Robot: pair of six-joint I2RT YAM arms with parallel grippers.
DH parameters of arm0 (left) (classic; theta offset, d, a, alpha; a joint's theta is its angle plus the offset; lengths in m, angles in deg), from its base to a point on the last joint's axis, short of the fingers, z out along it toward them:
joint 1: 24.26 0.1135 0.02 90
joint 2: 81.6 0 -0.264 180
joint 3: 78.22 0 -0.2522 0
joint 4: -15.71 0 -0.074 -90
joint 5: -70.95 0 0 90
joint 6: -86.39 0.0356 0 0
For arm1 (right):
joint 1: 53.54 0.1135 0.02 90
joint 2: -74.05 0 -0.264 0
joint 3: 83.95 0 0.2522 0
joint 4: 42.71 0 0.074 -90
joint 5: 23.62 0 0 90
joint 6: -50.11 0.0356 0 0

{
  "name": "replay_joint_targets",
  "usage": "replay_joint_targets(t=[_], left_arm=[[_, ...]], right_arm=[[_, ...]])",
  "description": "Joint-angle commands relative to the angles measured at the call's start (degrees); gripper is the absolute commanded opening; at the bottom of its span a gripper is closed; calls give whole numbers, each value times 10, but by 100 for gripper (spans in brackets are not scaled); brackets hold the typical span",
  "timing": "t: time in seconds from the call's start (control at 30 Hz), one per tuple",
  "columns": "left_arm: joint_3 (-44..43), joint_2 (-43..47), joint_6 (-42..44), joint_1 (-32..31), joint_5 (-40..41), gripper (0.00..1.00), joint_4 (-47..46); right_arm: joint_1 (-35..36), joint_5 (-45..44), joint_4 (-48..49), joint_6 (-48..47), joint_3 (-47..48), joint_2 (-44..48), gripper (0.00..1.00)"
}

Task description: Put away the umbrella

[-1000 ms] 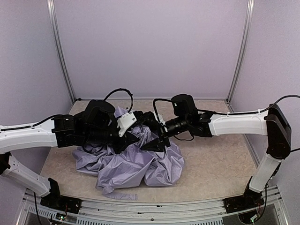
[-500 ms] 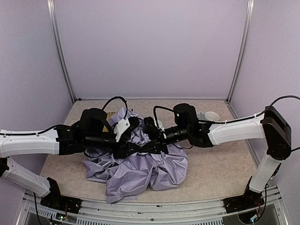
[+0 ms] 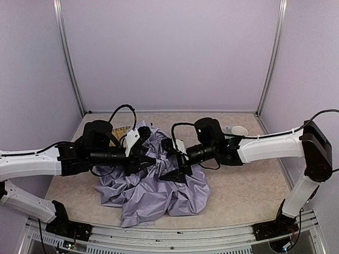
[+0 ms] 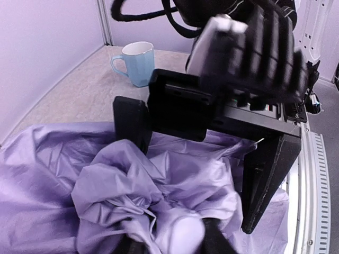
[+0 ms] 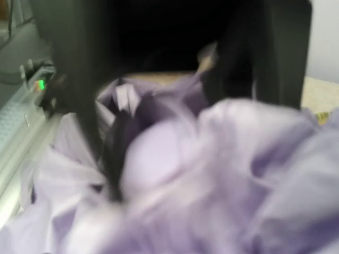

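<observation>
umbrella (image 3: pixel 159 191) crumpled heap, axis unclear | left gripper (image 3: pixel 150 159) fingers unclear | right gripper (image 3: pixel 171 161) fingers spread

A pale blue mug (image 4: pixel 135 63) is standing upright on the beige table (image 3: pixel 249 185), far right. A yellowish item (image 3: pixel 121 130) is lying far left.

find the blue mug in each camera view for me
top external: mug at back right, just behind the right arm, showing as a pale rim.
left wrist: upper left, on the table beyond the umbrella.
right wrist: not in it.
shared landmark: the crumpled lavender umbrella, in all three views.
</observation>
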Motion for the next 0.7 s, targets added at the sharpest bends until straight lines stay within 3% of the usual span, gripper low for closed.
replay_joint_targets(t=[0.0, 0.1, 0.23, 0.5, 0.6, 0.67], left_arm=[[-24, 23, -6, 6, 0, 5, -43], [-24, 23, -4, 5, -8, 0, -33], [-20, 11, -5, 3, -24, 0, -38], [-57, -19, -8, -21, -62, 0, -42], [-66, -30, -4, -36, -76, 0, -47], [-63, -34, -6, -41, -84, 0, -58]], right_arm=[[-2, -43, -108, -104, 1, 48, 100], [-2, -55, -109, -116, -7, 67, 100], [-1, -57, -54, -96, -12, 47, 99], [3, -50, -72, -74, 84, -45, 87], [8, -41, -49, -61, 80, -58, 74], [10, -38, -38, -49, 77, -64, 54]])
